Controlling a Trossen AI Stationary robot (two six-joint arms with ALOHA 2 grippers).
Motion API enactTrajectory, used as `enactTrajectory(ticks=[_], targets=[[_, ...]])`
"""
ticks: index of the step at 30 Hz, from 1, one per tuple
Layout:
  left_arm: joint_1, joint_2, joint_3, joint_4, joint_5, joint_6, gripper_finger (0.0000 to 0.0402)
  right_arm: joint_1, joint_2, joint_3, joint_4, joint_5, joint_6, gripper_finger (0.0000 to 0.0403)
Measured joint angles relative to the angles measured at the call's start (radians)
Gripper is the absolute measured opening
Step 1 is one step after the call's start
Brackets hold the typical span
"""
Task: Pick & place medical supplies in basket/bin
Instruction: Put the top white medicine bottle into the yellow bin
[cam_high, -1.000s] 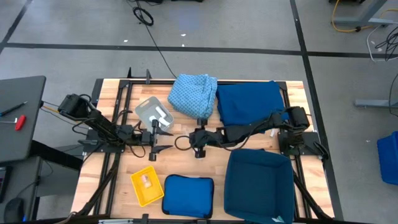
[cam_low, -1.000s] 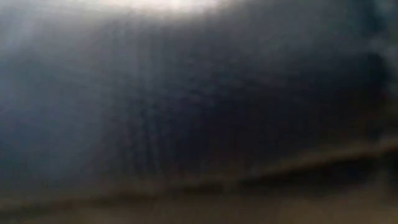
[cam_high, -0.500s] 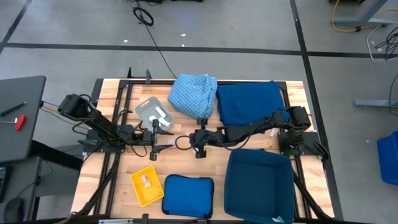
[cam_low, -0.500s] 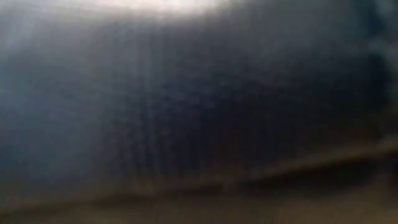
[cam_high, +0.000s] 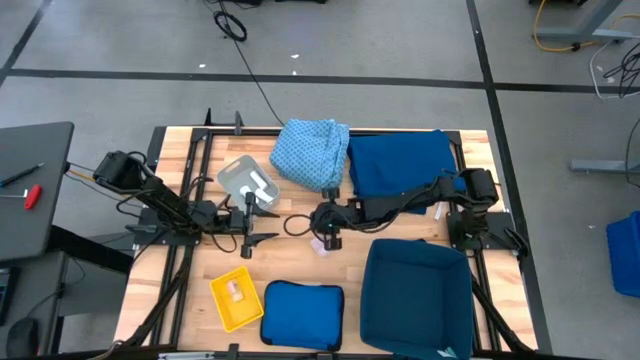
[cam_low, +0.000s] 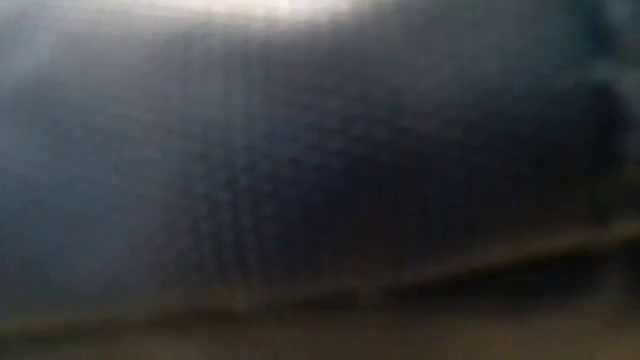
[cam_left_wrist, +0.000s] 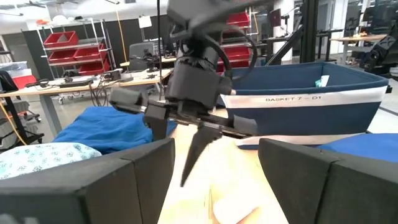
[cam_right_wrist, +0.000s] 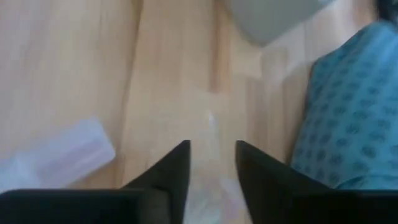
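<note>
My right gripper (cam_high: 327, 238) (cam_right_wrist: 211, 155) hangs low over the table's middle, fingers pointing down and nearly shut. A pale packet (cam_high: 319, 246) (cam_right_wrist: 56, 155) lies flat on the wood just on its near side. My left gripper (cam_high: 254, 225) (cam_left_wrist: 214, 180) waits open, level, beside the grey tray (cam_high: 247, 183), facing the right gripper (cam_left_wrist: 189, 158). The light blue patterned cloth (cam_high: 313, 152) and dark blue cloth (cam_high: 400, 165) lie at the far edge. The yellow mesh basket (cam_high: 237, 297) holds a packet. My right gripper comes from above, pointing down. Which part of a packet its two fingers have, if any, does not show. Whether it touches the wood cannot be told.
The large dark blue bin (cam_high: 415, 297) stands at the near right, the flat blue pad (cam_high: 303, 315) next to the yellow basket. The grey tray holds a white packet (cam_high: 258, 183). Another white packet (cam_left_wrist: 230, 208) lies before my left gripper. The low view is blocked by something dark.
My right gripper has shifted a little toward the table's right edge. A pale packet that it covered before now shows on the wood at its near side. The left arm has kept still.
</note>
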Motion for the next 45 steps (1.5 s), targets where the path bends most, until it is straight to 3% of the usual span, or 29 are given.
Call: enactTrajectory(ticks=[4,8,37,45], targets=[[0.0,0.0,0.0,-0.003,0.002,0.0,0.0236,-0.009,0.0,0.0,-0.079,-0.004,0.008,0.0199],[0.0,0.0,0.0,-0.026,0.002,0.0,0.0236,-0.013,0.0,0.0,-0.162,-0.001,-0.018,0.0224],[0.0,0.0,0.0,-0.033,0.0,0.0,0.0236,-0.045,-0.011,0.0,-0.246,-0.064,0.019,0.0227],[0.0,0.0,0.0,-0.033,0.0,0.0,0.0236,-0.049,-0.011,0.0,-0.258,-0.066,-0.035,0.0226]])
